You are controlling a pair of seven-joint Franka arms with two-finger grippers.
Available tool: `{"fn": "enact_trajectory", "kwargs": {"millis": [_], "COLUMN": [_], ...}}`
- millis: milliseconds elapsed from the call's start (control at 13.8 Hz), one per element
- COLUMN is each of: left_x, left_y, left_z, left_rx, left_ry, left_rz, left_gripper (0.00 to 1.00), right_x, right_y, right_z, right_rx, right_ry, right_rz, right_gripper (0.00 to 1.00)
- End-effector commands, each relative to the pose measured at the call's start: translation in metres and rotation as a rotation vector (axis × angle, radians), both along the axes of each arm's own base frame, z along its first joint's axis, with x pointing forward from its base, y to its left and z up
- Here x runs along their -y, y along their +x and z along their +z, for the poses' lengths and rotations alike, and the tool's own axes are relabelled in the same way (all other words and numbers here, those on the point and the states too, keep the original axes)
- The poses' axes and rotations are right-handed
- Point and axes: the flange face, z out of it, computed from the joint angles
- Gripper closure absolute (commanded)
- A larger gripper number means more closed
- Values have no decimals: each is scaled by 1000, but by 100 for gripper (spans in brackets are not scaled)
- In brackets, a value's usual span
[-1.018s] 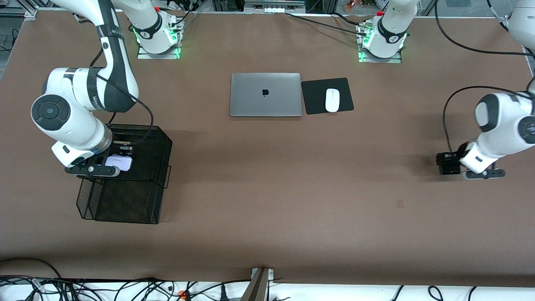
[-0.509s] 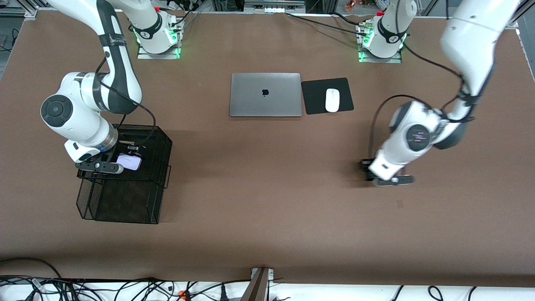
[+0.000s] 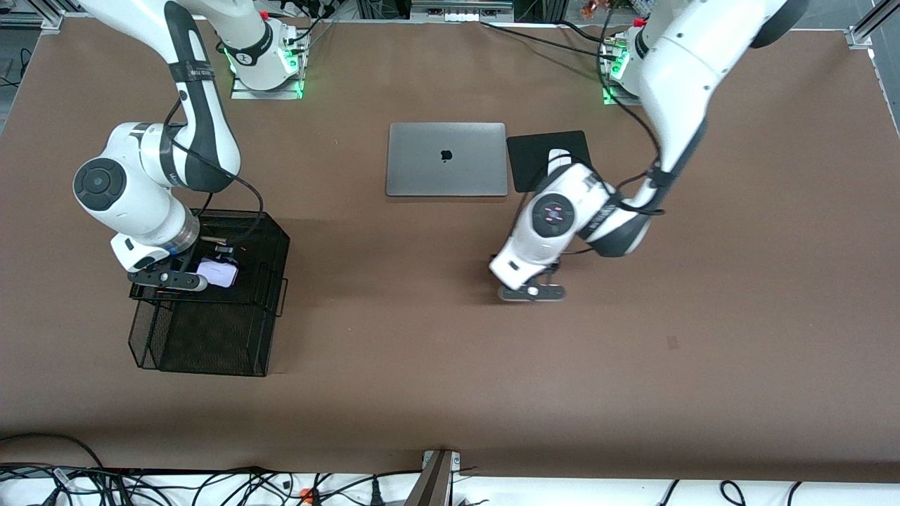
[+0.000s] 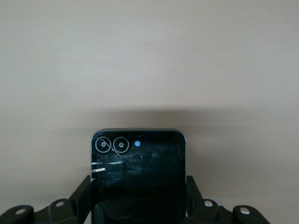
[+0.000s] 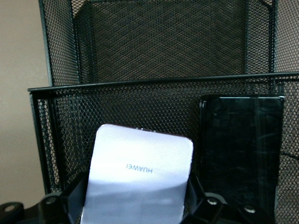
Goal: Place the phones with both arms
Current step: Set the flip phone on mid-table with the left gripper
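Note:
My right gripper (image 3: 204, 275) is shut on the small lavender-white phone (image 3: 216, 273) at the top of the black mesh basket (image 3: 211, 330). In the right wrist view the phone (image 5: 140, 177) sits between the fingers of that gripper (image 5: 138, 198), beside the long black phone (image 5: 240, 149), which stands against the mesh. My left gripper (image 3: 531, 287) hangs over the bare table near its middle. In the left wrist view this gripper (image 4: 138, 191) is shut on the small black phone (image 4: 138, 168). That phone is hidden under the wrist in the front view.
A shut silver laptop (image 3: 446, 159) lies at the middle of the table toward the arms' bases. Beside it, the black mouse pad (image 3: 538, 151) is partly covered by my left arm. The basket stands toward the right arm's end.
My left arm has swept from its own end of the table to the middle, carrying the small black phone. My right gripper has shifted slightly over the basket with the lavender phone.

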Motion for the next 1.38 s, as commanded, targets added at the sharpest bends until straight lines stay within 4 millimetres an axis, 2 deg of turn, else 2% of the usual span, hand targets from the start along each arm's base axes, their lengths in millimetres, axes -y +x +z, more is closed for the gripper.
{"fn": "enact_trajectory", "kwargs": {"millis": [0, 218, 436, 509, 582, 655, 873, 945, 1018, 1091, 1236, 1309], "left_x": [44, 83, 90, 90, 99, 102, 116, 114, 111, 100, 62, 49], "left_y": [8, -8, -14, -13, -16, -19, -28, -27, -22, -13, 6, 10], "left_z": [-12, -21, -28, -32, -32, -36, -40, -36, -24, -13, 0, 15], "left_rx": [4, 9, 9, 14, 21, 28, 82, 81, 88, 85, 35, 28], "left_ry": [-26, -45, -33, -26, -29, -16, 48, 52, 45, 59, 119, 143], "left_rz": [-24, -38, -3, 7, 9, 8, 27, 28, 33, 47, 96, 107], "left_gripper": [100, 100, 100, 97, 53, 1, 0, 0, 0, 0, 0, 0], "right_x": [0, 0, -3, -5, -8, -13, -24, -27, -32, -44, -66, -78], "right_y": [-2, 0, 5, 8, 11, 15, 26, 29, 33, 37, 48, 51], "right_z": [7, 9, 22, 28, 36, 47, 82, 87, 93, 102, 124, 130], "right_rx": [18, 23, 35, 35, 24, 9, -20, -21, -21, -31, -64, -80], "right_ry": [26, 27, 34, 36, 40, 44, 53, 52, 49, 44, 30, 44], "right_rz": [10, 11, 19, 24, 26, 27, 45, 51, 57, 73, 60, 55], "right_gripper": [0, 0, 0, 0, 0, 0, 0, 0, 0, 0, 0, 0]}}
